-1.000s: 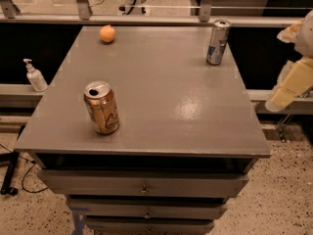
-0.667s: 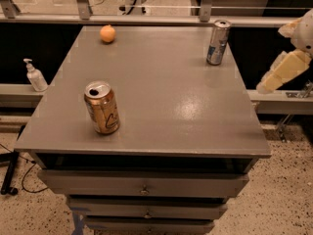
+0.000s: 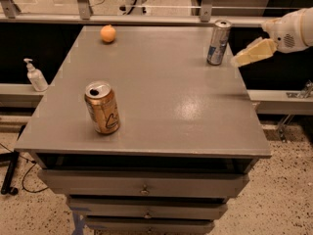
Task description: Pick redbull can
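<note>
Observation: the hand (image 3: 248, 54) is coming in from the right of the scene. Over the last 1 second it is travelling left and toward the far side. It is now hanging at the right edge of the tabletop (image 3: 171, 97), just beside the redbull can (image 3: 217, 42) and not touching it.

The hand is released. It is carrying nothing.

The redbull can is standing upright near the far right corner, where it was 1 second ago. The gold can (image 3: 102, 107) at near left and the orange ball (image 3: 108, 34) at far left are also sitting unmoved, well apart from the approach.

Assessment: the reach is nearing its end, and the grasp is not yet being made. Judging by the narrow gap, lining the hand up on the can is becoming the next concern.
</note>
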Available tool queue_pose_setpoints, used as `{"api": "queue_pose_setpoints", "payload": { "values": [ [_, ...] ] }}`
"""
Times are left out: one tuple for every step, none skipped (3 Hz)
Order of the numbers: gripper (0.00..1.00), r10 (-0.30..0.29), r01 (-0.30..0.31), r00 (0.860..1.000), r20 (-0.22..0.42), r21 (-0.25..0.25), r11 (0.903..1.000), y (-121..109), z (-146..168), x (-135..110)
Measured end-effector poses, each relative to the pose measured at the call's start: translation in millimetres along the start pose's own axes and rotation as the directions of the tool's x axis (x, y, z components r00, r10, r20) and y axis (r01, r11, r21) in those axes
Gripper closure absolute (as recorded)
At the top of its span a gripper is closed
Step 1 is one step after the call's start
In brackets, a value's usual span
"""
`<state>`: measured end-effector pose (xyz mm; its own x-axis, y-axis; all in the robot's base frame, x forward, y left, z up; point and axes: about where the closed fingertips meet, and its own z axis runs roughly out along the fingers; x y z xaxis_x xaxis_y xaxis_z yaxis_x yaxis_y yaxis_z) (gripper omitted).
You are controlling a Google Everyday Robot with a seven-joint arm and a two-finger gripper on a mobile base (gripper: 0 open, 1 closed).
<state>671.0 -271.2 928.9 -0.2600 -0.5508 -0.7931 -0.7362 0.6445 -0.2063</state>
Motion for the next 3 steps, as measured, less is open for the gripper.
{"api": "queue_pose_setpoints", "payload": {
  "values": [
    [0.00, 0.072, -0.066, 0.973, 0.218, -0.032, 0.9973, -25.8, 42.7, -23.4],
    [0.00, 0.109, -0.090, 0.925, 0.363, -0.069, 0.9935, -40.5, 71.8, -43.5],
    [0.18, 0.147, -0.113, 0.889, 0.433, -0.102, 0.9883, -46.6, 92.3, -48.4]
  ]
}}
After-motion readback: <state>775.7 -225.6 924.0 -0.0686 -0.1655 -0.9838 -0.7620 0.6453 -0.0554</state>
